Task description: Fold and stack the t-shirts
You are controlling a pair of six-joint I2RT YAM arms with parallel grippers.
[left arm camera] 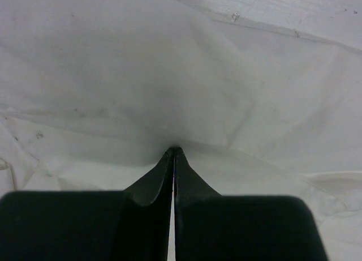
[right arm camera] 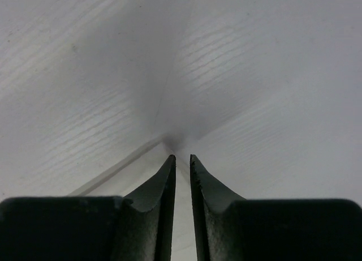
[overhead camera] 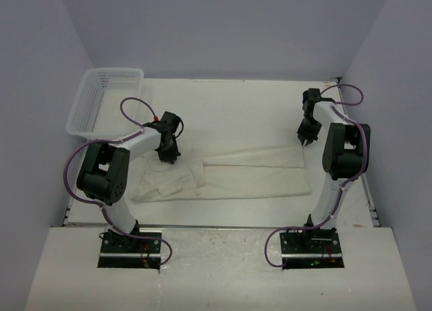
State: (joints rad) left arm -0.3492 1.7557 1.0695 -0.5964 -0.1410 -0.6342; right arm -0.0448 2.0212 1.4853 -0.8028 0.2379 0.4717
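While flat, t-shirt (overhead camera: 256,171) lengthwise left-right.

White arms (overhead camera: 138,139), black joints (overhead camera: 104,174) — purple cables (overhead camera: 66,173), tapered black claws (left arm camera: 173,153).

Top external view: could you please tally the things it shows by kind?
white t-shirt: 1
white basket: 1
grippers: 2, the left gripper and the right gripper
Total: 4
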